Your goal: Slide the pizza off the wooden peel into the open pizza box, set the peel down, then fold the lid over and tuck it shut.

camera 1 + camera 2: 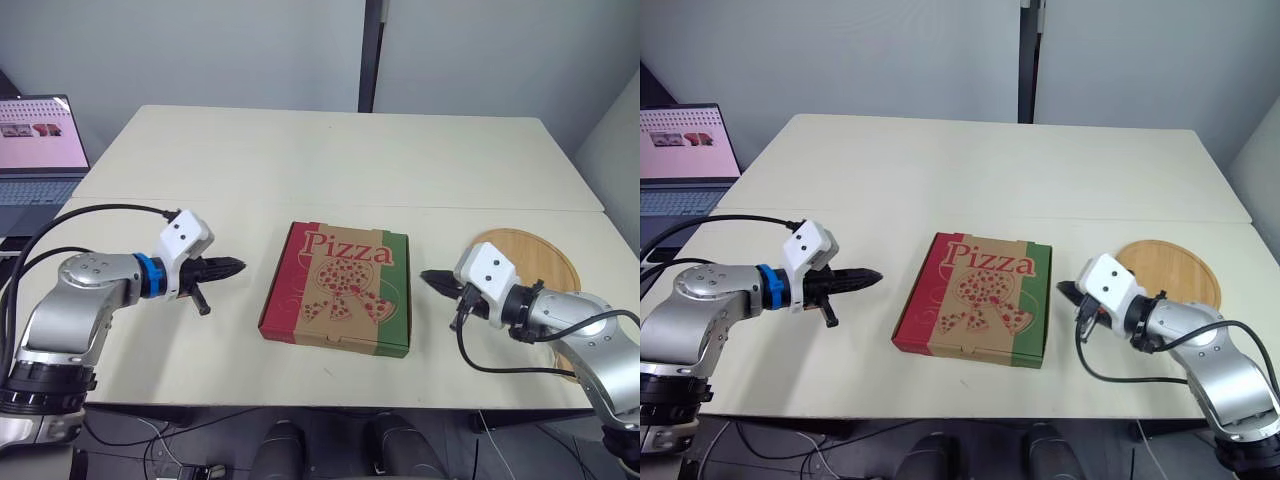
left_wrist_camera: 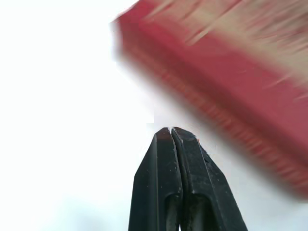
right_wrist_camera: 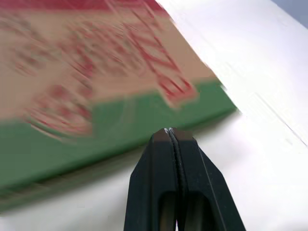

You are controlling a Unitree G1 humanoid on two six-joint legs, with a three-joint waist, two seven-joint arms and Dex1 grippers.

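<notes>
Pizza box lies closed, lid folded over, on the worktop between my left jaws and right jaws. Both are pressed shut, holding nothing. Wooden peel rests bare just behind the right jaws. I judge the task complete, though I cannot confirm the tuck.

You had the pizza box in plain cardboard, printed in red, tan and green, with a matt, papery finish. The peel was pale wood, smooth, with a faint grain. The table looked like cream laminate, matt and even. On the left gripper and the right gripper your fingers were black plastic, smooth with a dull sheen. Each wrist carried a glossy white plastic housing. The left forearm shell looked like satin silver metal, with a blue ring of shiny finish.
</notes>
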